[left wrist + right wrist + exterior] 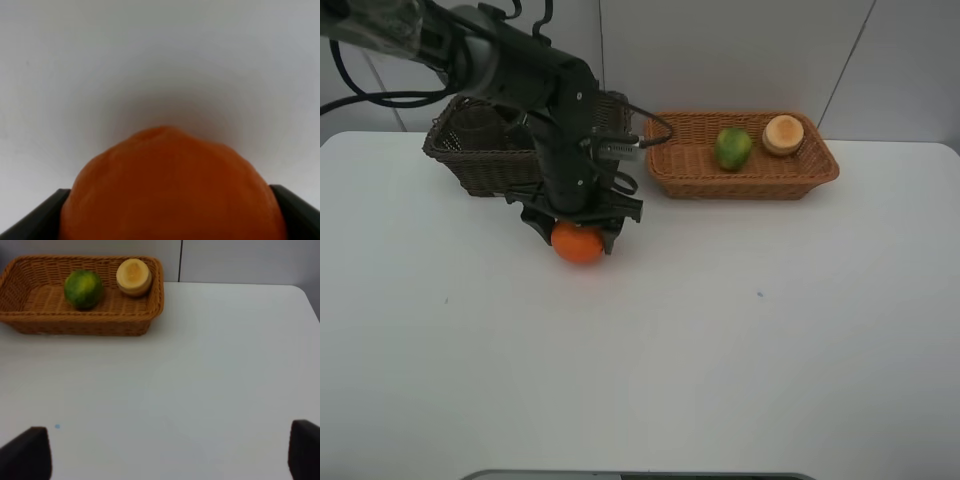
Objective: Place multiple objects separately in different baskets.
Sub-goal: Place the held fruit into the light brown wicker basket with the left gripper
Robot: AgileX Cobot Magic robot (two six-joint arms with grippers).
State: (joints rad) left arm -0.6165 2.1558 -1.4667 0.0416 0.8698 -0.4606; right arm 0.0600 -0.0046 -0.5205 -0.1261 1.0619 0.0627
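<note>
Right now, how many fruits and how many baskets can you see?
Fruits: 3 (orange in the left hand, green fruit, peach-coloured fruit)
Baskets: 2 (dark brown basket, light tan basket)
Total: 5

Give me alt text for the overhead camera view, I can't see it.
A black robot arm reaches in from the upper left, its left gripper around an orange on a white table. Behind it stands a dark basket; to the right, a tan basket holds a green fruit and a pale round fruit.
</note>
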